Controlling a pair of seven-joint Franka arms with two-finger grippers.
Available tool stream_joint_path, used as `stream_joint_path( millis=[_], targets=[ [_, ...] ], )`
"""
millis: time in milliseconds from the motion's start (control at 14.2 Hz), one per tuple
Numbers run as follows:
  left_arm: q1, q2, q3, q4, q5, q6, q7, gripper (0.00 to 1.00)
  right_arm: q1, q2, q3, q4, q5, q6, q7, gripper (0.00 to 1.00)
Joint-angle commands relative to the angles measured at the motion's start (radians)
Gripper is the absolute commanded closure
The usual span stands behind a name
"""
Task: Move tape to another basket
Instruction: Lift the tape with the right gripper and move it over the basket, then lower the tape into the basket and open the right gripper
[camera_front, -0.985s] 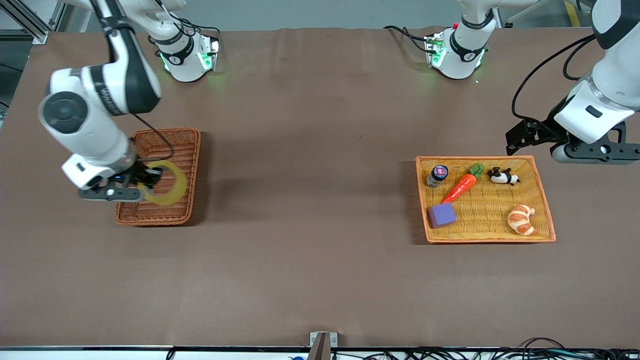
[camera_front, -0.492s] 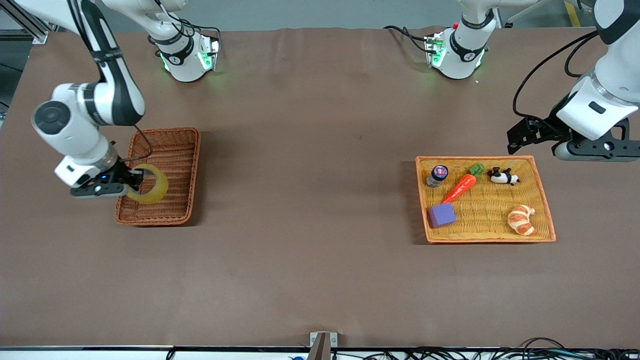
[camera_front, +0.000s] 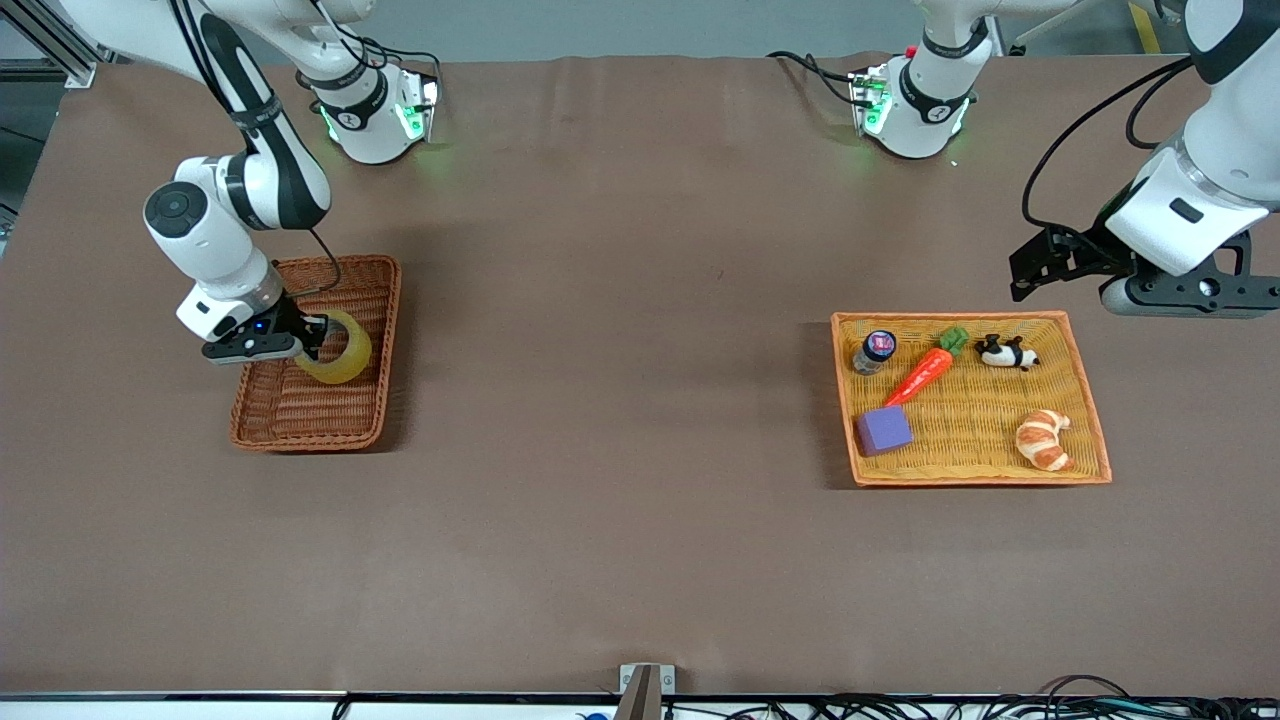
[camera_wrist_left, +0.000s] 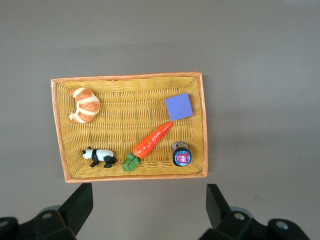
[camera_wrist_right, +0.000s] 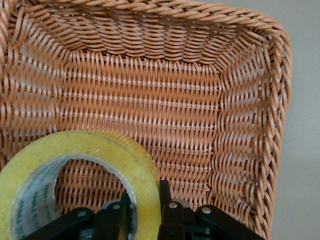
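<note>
Now the right pincer (camera_front: 312, 340) pinches the tape (camera_front: 338, 348) by its wall, flat over the basket (camera_front: 345, 285); the left pincer (camera_front: 1060, 268) waits spread above the counter (camera_front: 620, 350) beside the tray (camera_front: 1085, 400)

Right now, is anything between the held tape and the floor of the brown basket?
Nothing visible. The right gripper is shut on the tape over the basket, whose woven floor shows bare below it. The left gripper waits open.
</note>
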Motion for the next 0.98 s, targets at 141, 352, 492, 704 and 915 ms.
stream_joint_path(
  millis=[141, 352, 492, 704, 915],
  targets=[
    [-0.002, -0.027, 0.005, -0.006, 0.014, -0.017, 0.0, 0.0, -0.026, 0.02, -0.002, -0.027, 0.011, 0.062, -0.029, 0.89],
    [-0.01, -0.059, 0.008, -0.037, 0.016, -0.017, 0.0, 0.0, -0.043, 0.026, -0.011, -0.025, 0.008, 0.065, -0.072, 0.82],
    [-0.017, -0.067, 0.021, -0.052, 0.016, -0.017, -0.003, 0.0, -0.043, 0.036, -0.011, -0.022, 0.008, 0.065, -0.071, 0.29],
    [-0.024, -0.067, 0.03, -0.052, 0.016, -0.014, -0.003, 0.0, -0.034, 0.015, -0.005, 0.01, 0.01, 0.049, -0.036, 0.0],
    [-0.016, -0.065, 0.031, -0.052, 0.016, -0.014, -0.003, 0.0, -0.011, -0.04, 0.001, 0.111, 0.01, -0.102, 0.033, 0.0]
  ],
)
